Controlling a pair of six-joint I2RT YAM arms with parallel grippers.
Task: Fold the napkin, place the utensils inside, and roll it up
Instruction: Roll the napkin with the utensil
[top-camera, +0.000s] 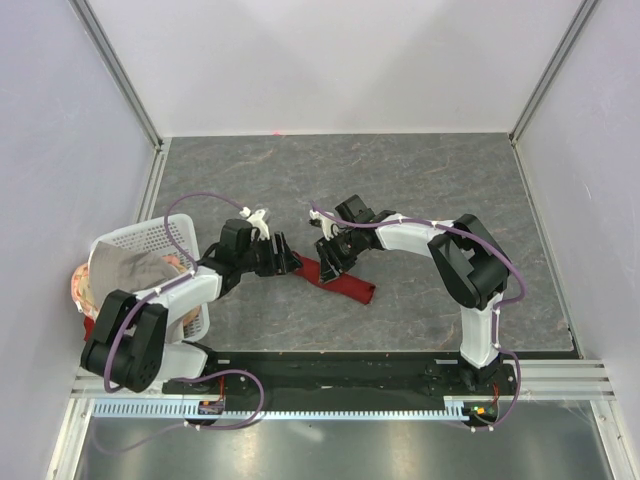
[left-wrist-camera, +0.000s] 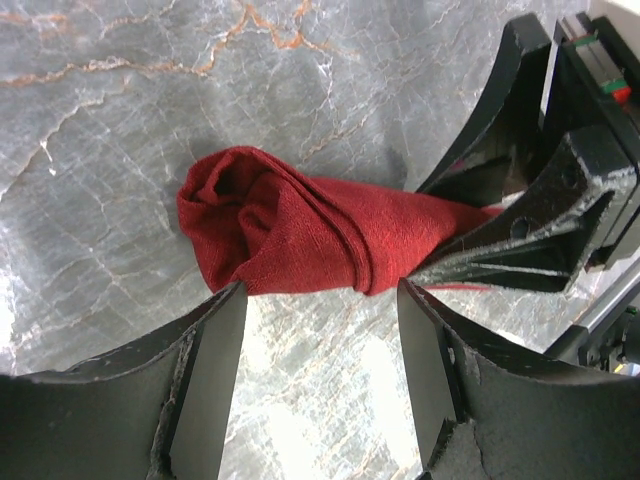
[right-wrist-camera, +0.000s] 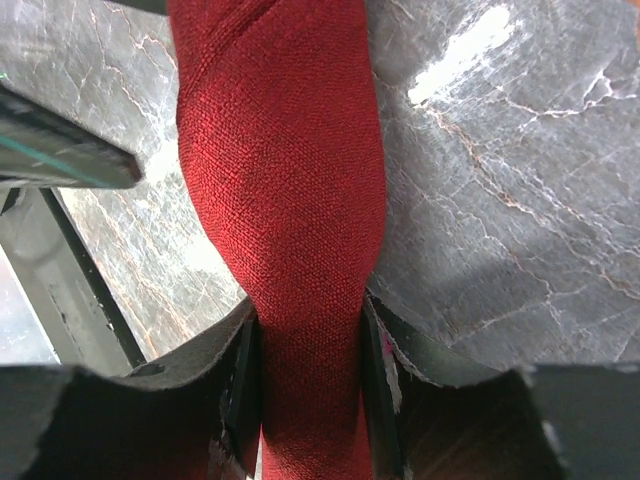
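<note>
The dark red napkin (top-camera: 345, 283) lies rolled into a long tube on the grey marbled table. Its open end shows in the left wrist view (left-wrist-camera: 280, 232). My right gripper (top-camera: 328, 258) is shut on the roll's middle, and the cloth (right-wrist-camera: 290, 200) is pinched between its pads. My left gripper (top-camera: 283, 255) is open and empty beside the roll's left end, its fingers (left-wrist-camera: 205, 370) just short of the cloth. The right gripper's fingers (left-wrist-camera: 530, 230) show around the middle of the roll. The gold utensils are hidden.
A white basket (top-camera: 150, 240) with a grey-beige cloth (top-camera: 125, 275) stands at the left edge of the table. White walls enclose the back and sides. A black rail (top-camera: 340, 365) runs along the near edge.
</note>
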